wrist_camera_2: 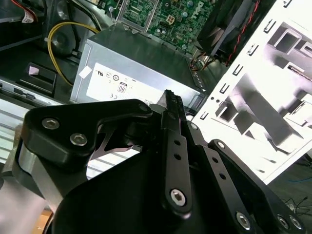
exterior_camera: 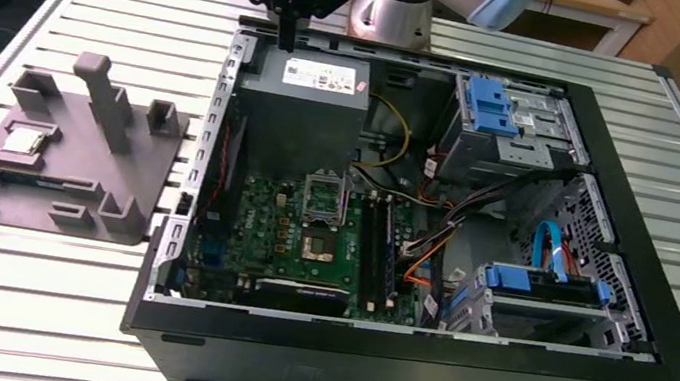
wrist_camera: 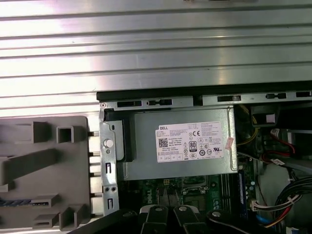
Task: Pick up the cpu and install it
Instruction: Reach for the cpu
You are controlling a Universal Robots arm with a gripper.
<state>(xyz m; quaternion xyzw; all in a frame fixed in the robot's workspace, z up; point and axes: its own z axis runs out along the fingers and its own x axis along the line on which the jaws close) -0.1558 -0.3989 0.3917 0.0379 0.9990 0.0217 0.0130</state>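
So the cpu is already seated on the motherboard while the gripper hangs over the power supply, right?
No. The exterior view shows the cpu lying on the grey holder beside the computer case, at that view's left, not on the motherboard. The gripper does hang over the power supply.

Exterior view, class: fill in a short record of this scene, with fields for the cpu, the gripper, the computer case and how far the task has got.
cpu: lies flat on the grey fixture tray, at the exterior view's left, outside the case
gripper: shut, holding nothing, above the power supply
computer case: open, on the slatted metal table
motherboard: dark green, inside the case beside the power supply
task state: cpu not yet picked up; gripper far from it
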